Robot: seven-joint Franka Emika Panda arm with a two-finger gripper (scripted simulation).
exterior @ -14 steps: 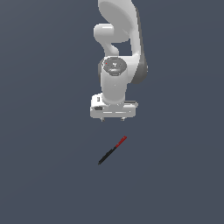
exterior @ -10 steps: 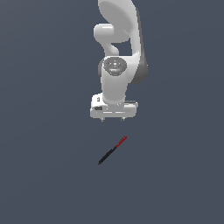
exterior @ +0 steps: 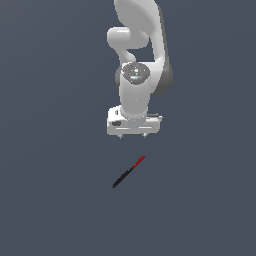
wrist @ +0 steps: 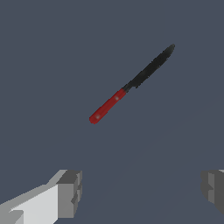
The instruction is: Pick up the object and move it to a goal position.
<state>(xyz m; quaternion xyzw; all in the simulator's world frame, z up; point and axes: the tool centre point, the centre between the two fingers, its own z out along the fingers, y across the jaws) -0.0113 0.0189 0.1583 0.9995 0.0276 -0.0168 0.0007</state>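
Stick (exterior: pixel 128 171) lies flat on the plain grey surface (exterior: pixel 50 200) in the exterior view, slanted, red end toward the exterior view's right and nearest the arm, black end trailing to the left. Gripper (exterior: pixel 133 135) hangs above it, apart from it, not touching.

Wrist view: stick (wrist: pixel 133 83) sits ahead of the fingers (wrist: pixel 70 192), clear of both. Jaws stand wide apart, nothing between them.
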